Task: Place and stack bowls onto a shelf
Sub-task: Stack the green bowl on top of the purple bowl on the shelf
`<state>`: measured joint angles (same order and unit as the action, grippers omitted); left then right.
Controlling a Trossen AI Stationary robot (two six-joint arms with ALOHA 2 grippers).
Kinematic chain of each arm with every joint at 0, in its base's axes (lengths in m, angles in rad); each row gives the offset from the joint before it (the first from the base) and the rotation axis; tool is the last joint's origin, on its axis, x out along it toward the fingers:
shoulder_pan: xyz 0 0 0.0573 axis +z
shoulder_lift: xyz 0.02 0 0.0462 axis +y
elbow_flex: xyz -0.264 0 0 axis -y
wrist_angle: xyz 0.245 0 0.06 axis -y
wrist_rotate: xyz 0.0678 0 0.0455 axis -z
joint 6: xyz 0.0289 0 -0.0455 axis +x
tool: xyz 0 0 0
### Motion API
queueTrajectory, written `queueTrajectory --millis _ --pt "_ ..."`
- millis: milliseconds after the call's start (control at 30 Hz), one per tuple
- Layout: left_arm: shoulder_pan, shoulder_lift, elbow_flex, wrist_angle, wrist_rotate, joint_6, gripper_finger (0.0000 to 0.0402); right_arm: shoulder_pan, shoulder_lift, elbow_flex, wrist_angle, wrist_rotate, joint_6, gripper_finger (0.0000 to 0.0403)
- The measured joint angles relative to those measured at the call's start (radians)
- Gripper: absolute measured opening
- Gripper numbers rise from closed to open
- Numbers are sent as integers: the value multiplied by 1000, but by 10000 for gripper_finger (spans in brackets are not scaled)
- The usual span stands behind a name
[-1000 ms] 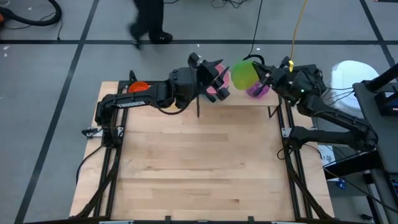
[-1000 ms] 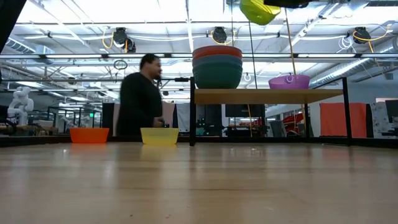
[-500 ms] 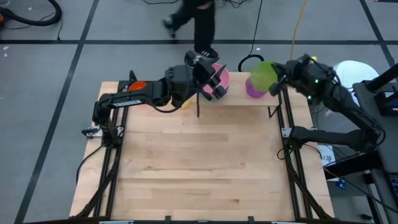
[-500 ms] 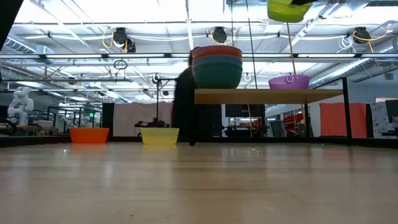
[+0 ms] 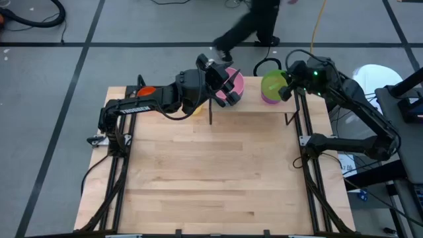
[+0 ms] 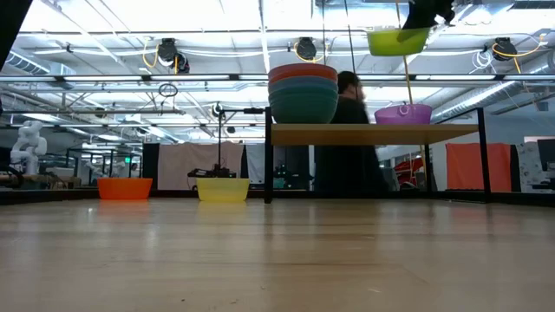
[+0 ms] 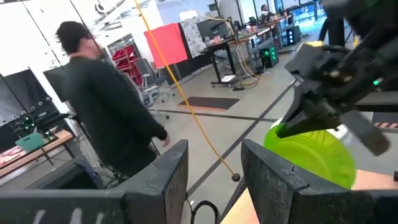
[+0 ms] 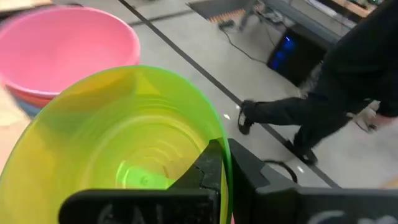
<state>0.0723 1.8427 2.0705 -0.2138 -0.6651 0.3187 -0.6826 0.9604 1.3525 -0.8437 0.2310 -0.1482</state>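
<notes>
Robotics lab: workbenches (image 7: 249, 37), ceiling trusses (image 6: 130, 82).

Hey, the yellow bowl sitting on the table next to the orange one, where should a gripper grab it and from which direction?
Probably by the rim, coming from above. The yellow bowl stands upright, mouth up, so one finger can drop inside and one outside its thin wall. The side toward the orange bowl looks freest in the low view.

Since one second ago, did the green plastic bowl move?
Yes. The green plastic bowl, held by the right claw, shifted rightward and downward in the low view. It now hangs directly above the purple plastic bowl on the light-wood shelf.
</notes>
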Motion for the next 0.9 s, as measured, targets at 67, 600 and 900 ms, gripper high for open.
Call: queueTrajectory --millis 67,600,900 --pt "0 0 0 0 0 0 154 -44 22 0 -9 1 0 0" --pt "-2 1 0 -32 0 -13 154 -313 210 -2 -35 -241 2 0" --pt "-2 1 0 -30 0 -13 154 -366 285 -2 -56 -333 -20 0"
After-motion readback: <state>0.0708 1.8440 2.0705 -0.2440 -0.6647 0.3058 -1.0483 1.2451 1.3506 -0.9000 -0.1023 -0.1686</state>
